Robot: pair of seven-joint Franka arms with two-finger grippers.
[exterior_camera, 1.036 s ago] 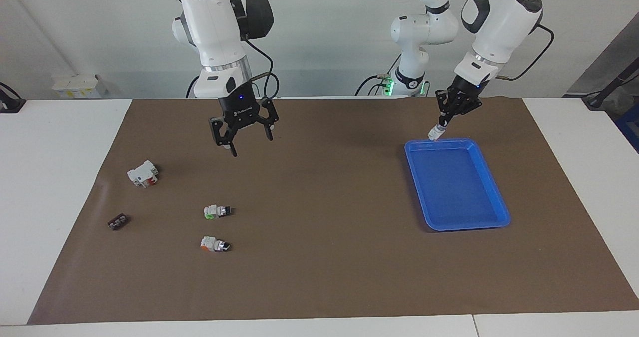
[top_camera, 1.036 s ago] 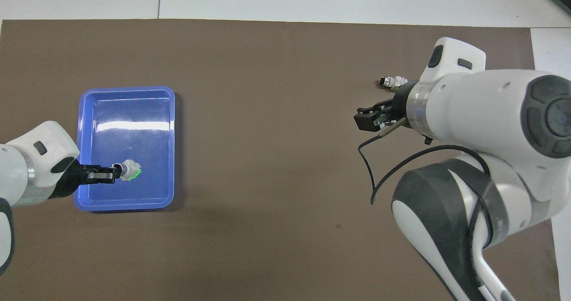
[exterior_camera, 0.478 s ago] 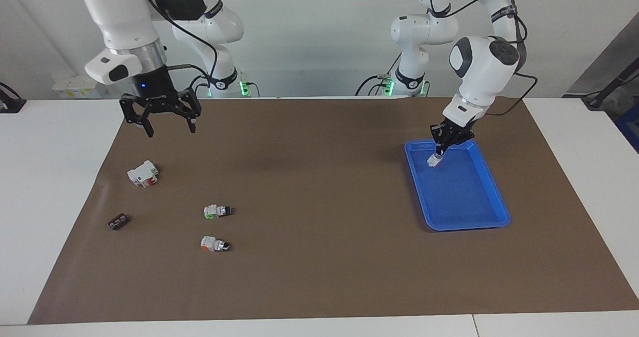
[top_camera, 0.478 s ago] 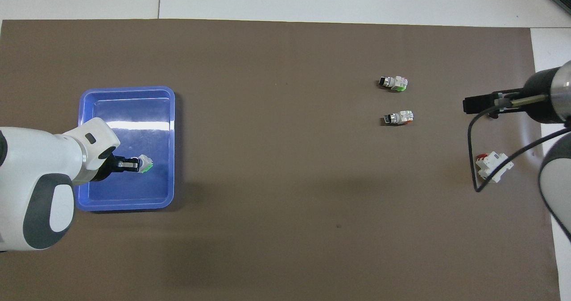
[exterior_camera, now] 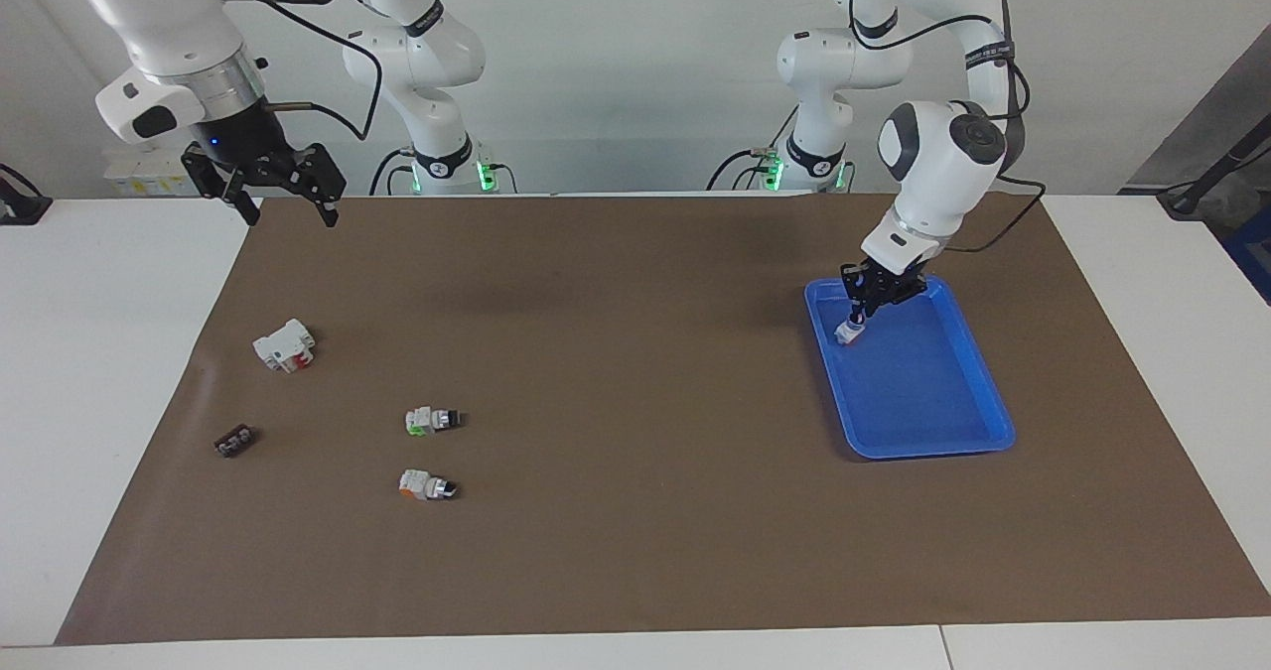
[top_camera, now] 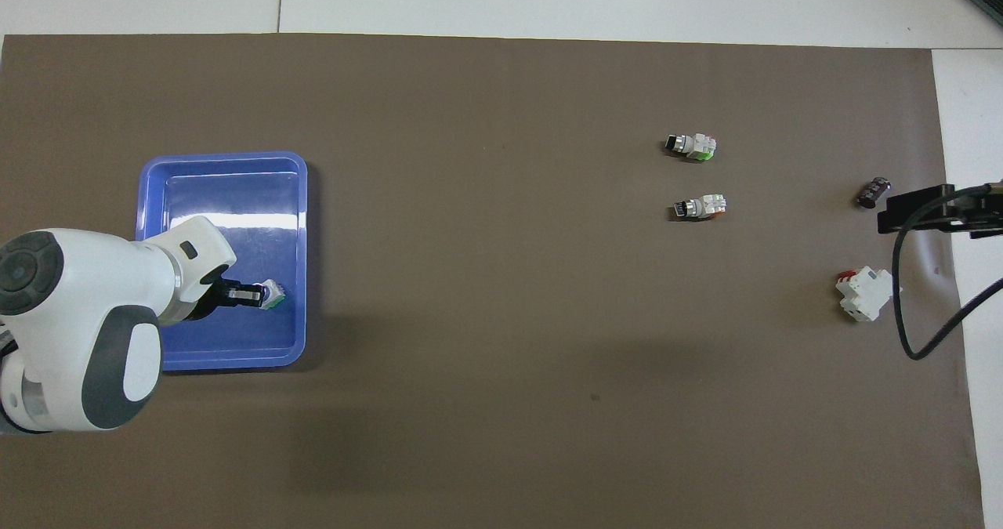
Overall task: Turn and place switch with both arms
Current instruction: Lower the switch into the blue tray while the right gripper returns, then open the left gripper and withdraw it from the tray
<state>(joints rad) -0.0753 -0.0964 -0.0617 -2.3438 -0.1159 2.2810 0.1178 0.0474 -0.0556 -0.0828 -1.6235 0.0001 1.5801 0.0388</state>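
left gripper (exterior_camera: 852, 325) holds switch (exterior_camera: 847, 333) low in tray (exterior_camera: 978, 382) corner | let go gently | right gripper (exterior_camera: 286, 209) wide, waits

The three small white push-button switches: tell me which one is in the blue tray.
The switch with the broad green end, at the left gripper tips in the blue tray. The orange-ended switch and lime-cornered switch lie on the brown mat.

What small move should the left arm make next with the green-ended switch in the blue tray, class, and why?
Probably open the left claw fully and lift straight up. It has the switch low inside the blue tray, at or near the floor, so letting go finishes the placing. The right claw waits, open, over the mat's edge.
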